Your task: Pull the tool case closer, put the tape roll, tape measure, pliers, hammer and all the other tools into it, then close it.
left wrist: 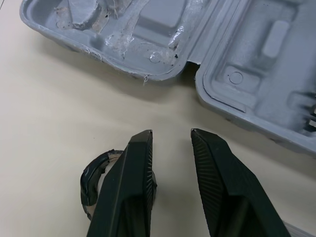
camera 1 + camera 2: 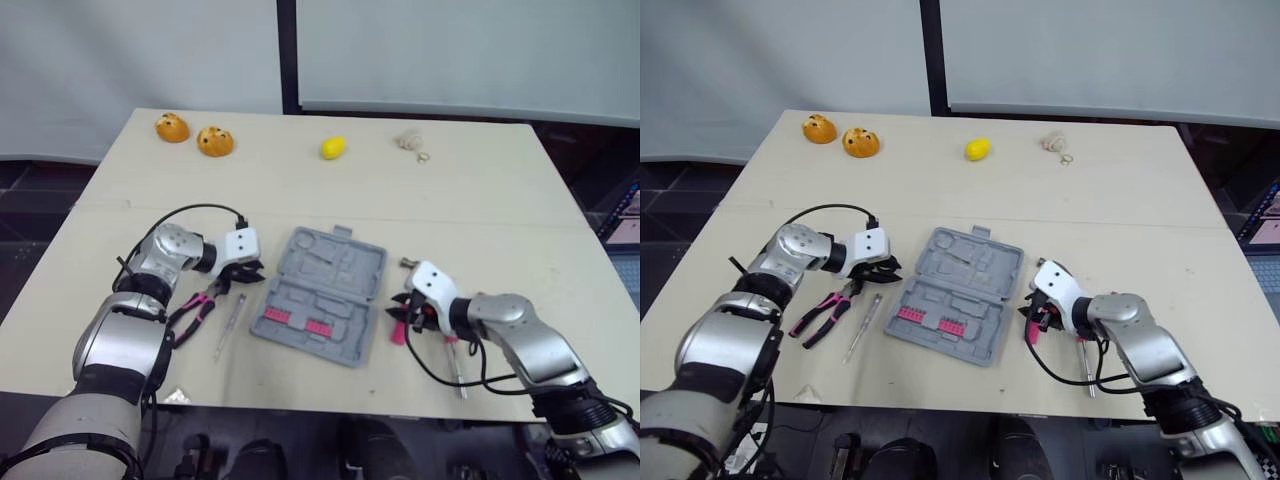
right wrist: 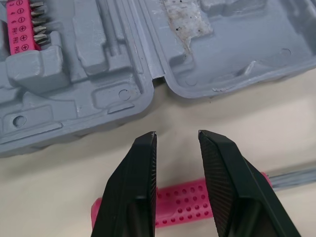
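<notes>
Both arms reach inward across the bench (image 2: pixel 480 200), flanking the open tool case (image 2: pixel 320 295) at its middle. The left hand (image 1: pixel 170 136), fingers spread and empty, hangs over the tape roll (image 1: pixel 95 175). The right hand (image 3: pixel 177 134), likewise spread, hangs over a pink-handled tool (image 3: pixel 182 205).

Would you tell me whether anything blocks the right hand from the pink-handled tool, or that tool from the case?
Nothing visible: the right hand is over the pink-handled tool, and only bare table separates it from the tool case.
</notes>
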Motion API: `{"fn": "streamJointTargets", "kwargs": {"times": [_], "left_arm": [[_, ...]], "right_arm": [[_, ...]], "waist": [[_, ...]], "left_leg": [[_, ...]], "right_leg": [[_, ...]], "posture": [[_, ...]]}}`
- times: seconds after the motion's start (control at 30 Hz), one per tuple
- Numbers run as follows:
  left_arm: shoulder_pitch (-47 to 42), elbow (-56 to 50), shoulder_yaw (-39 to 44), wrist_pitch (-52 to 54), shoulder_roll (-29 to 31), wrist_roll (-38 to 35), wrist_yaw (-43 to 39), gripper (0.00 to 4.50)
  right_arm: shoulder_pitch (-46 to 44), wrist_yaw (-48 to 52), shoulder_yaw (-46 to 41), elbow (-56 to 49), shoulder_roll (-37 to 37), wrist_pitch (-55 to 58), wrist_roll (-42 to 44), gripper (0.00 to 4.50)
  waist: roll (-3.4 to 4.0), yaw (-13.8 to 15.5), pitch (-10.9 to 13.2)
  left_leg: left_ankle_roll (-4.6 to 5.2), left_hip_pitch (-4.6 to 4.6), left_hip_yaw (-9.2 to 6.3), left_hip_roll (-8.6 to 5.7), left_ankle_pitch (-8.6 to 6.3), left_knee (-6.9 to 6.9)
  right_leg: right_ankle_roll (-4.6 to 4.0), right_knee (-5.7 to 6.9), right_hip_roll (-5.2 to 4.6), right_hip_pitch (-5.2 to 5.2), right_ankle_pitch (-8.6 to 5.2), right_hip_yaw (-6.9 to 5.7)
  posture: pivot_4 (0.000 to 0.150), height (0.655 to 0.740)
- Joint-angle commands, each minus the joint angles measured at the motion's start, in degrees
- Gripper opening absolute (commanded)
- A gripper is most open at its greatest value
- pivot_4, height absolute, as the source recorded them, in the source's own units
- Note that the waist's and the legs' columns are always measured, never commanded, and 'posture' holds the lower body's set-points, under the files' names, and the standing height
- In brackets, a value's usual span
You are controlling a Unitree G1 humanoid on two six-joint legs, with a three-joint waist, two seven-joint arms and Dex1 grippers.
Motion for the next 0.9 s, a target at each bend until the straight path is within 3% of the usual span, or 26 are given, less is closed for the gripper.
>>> {"fn": "streamJointTargets", "kwargs": {"times": [0.03, 0.33, 0.43, 0.47, 0.5, 0.9], "left_arm": [[-1.6, 0.6, 0.0, 0.0, -0.4, 0.6, 1.1, 1.36], [-1.6, 1.1, -0.4, 0.1, -2.0, 2.0, 2.4, 1.36], [-1.5, 1.2, -1.0, -0.2, -2.3, 2.9, 3.3, 0.56], [-1.6, 1.2, -1.1, 0.0, -2.6, 3.0, 4.0, 0.11], [-1.6, 1.3, -1.1, 0.3, -3.0, 3.0, 4.6, 0.01], [-0.2, 0.6, -0.4, 2.1, -6.3, 1.7, 1.9, 0.01]], "right_arm": [[-1.4, -0.6, -0.2, 0.2, 0.7, -0.7, -0.9, 1.44], [-2.9, -0.7, 1.0, 3.4, 2.9, -0.9, -3.0, 1.44], [-3.2, -0.5, 1.6, 3.8, 3.7, -0.6, -3.7, 0.62], [-3.4, -0.4, 1.8, 3.9, 4.0, -0.6, -3.8, 0.19], [-3.6, -0.5, 2.1, 4.1, 4.4, -0.6, -4.0, 0.03], [-5.7, -0.5, 3.3, 5.8, 8.2, -1.0, -5.8, 0.03]], "waist": [[0.0, 0.0, 0.0], [0.0, 0.0, 0.0], [0.0, -0.1, 0.0], [0.0, -0.1, 0.0], [0.0, -0.1, 0.0], [0.02, 0.1, 0.0]], "left_leg": [[0.01, -0.01, 0.0, 0.0, 0.01, 0.0], [0.01, -0.05, -0.01, -0.01, 0.01, 0.01], [0.0, -0.04, -0.01, 0.0, 0.02, 0.02], [0.0, -0.04, -0.01, 0.0, 0.02, 0.02], [-0.01, -0.04, -0.01, 0.0, 0.02, 0.02], [0.03, -0.05, -0.04, -0.02, 0.04, 0.03]], "right_leg": [[0.0, 0.0, -0.01, 0.0, 0.0, -0.01], [0.0, 0.02, -0.02, -0.01, 0.0, -0.05], [0.0, 0.07, -0.01, -0.02, 0.0, -0.04], [0.0, 0.07, -0.01, -0.02, 0.0, -0.04], [0.0, 0.07, -0.01, -0.02, 0.0, -0.04], [0.01, 0.16, -0.05, 0.0, 0.0, -0.08]], "posture": [[0.15, 0.7375], [0.15, 0.7375], [0.15, 0.7375], [0.15, 0.7375], [0.15, 0.7375], [0.15, 0.7375]]}}
